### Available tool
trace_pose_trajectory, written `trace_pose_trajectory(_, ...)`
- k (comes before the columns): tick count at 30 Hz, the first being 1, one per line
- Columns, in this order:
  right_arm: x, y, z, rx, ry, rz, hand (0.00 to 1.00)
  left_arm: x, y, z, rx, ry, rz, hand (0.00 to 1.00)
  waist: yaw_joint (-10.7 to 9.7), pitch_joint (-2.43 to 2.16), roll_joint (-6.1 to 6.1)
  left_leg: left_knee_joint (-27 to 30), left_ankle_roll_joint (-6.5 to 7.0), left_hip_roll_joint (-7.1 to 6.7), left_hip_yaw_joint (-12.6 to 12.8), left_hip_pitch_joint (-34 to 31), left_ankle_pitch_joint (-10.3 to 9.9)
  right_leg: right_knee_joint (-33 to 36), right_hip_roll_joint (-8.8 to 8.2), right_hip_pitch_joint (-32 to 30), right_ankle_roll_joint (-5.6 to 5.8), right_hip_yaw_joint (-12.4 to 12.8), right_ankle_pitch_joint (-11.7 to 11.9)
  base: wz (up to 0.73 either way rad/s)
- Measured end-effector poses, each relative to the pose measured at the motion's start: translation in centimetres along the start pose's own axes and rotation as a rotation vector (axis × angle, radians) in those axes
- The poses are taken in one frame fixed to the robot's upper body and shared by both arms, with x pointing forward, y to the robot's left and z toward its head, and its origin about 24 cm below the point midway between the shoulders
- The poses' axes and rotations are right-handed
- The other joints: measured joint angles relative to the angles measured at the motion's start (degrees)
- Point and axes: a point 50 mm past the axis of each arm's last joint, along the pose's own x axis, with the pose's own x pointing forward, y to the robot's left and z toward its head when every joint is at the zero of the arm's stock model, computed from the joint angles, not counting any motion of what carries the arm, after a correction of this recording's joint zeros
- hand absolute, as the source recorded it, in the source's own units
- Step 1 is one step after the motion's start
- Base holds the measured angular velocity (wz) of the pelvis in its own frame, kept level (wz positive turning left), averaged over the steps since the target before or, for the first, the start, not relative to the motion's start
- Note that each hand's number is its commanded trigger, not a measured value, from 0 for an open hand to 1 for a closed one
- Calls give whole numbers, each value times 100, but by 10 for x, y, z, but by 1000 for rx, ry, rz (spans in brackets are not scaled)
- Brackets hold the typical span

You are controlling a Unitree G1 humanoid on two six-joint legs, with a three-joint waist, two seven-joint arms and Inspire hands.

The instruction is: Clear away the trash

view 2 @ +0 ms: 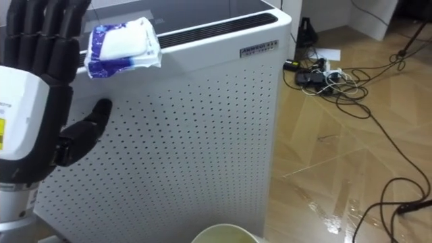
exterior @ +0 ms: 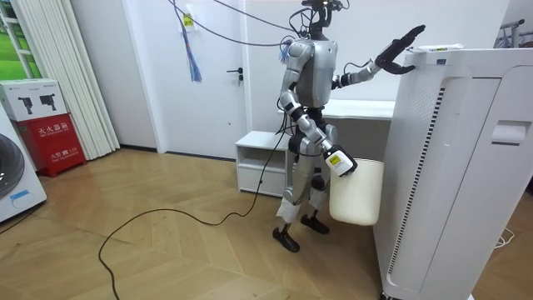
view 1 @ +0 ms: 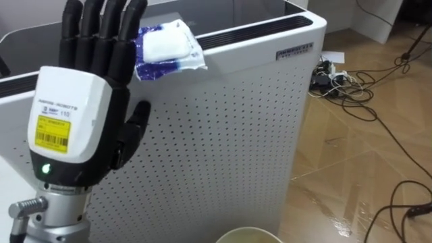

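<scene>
Tall white perforated appliance (view 1: 223,128); tangled cables (view 1: 335,79) on wooden floor (view 1: 351,169)

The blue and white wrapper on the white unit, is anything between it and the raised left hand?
Nothing visible does. The left hand is open beside the wrapper, its fingers next to the wrapper's left edge on top of the perforated unit.

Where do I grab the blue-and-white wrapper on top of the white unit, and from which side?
Pinch the wrapper by its crinkled blue edge overhanging the front lip of the white unit, coming from the front and above with the open left hand beside it. The pack lies flat, so that loose edge is likely easiest to catch.
</scene>
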Motion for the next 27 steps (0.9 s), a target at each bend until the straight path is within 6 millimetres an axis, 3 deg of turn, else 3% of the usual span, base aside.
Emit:
trace_pose_trajectory(21,0,0,0,1,4,1,100,-4,-5,0,1,16,-86,0,-56,-3,-3,4,-1,8,17,-3,5,5,2,-13,-7,6,5,0)
trace_pose_trajectory(22,0,1,0,1,4,1,100,-4,-5,0,2,17,-87,6,-57,-3,-3,3,-1,9,20,-3,5,5,3,-13,-8,8,5,0)
trace_pose_trajectory(23,0,1,0,2,3,2,100,-4,-6,-1,3,18,-88,28,-57,-3,-3,2,-1,11,24,-2,5,5,4,-15,-8,11,5,0)
trace_pose_trajectory(24,1,3,0,5,3,4,100,-4,-6,-1,5,22,-92,72,-58,-3,-3,1,-2,13,29,0,5,5,5,-15,-8,15,6,0)
trace_pose_trajectory(25,1,3,0,7,2,5,100,-4,-6,-1,14,24,-101,100,-59,-3,-3,2,-1,15,33,1,5,5,6,-15,-9,18,6,0)
trace_pose_trajectory(27,1,4,0,9,2,7,100,-4,-7,-2,16,29,-114,100,-60,-3,-4,2,-2,15,34,4,8,6,6,-14,-11,19,7,0)
